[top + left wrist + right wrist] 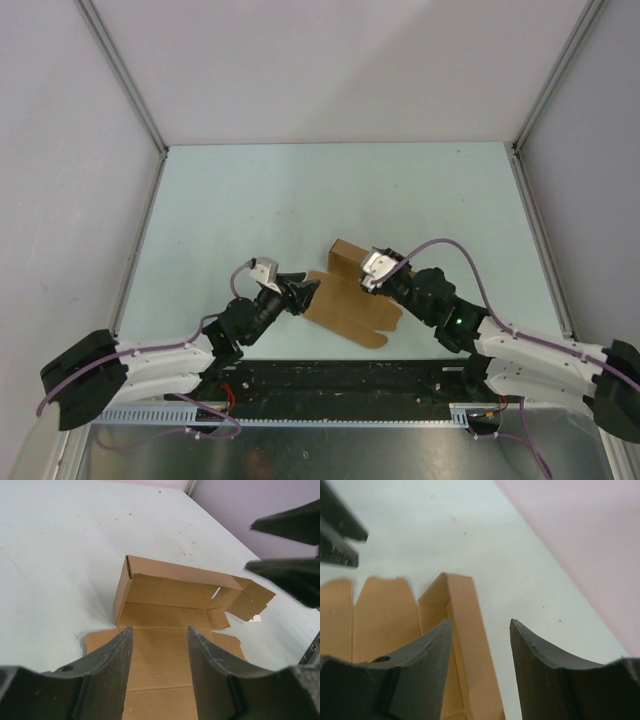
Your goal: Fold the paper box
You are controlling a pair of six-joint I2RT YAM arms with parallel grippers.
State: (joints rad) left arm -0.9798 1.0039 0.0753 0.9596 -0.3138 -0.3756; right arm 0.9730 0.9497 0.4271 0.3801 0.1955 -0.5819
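My left gripper (160, 630), half-open and empty, hovers over the paper box (170, 592), right gripper (481, 622) likewise astride its raised wall; light springy card, I reckon, pinch near creases

No writing, label, brand mark, number or sign can be read in any of the views: the paper box (165, 622) shows only plain brown card, with no print on any panel or flap that faces the cameras.
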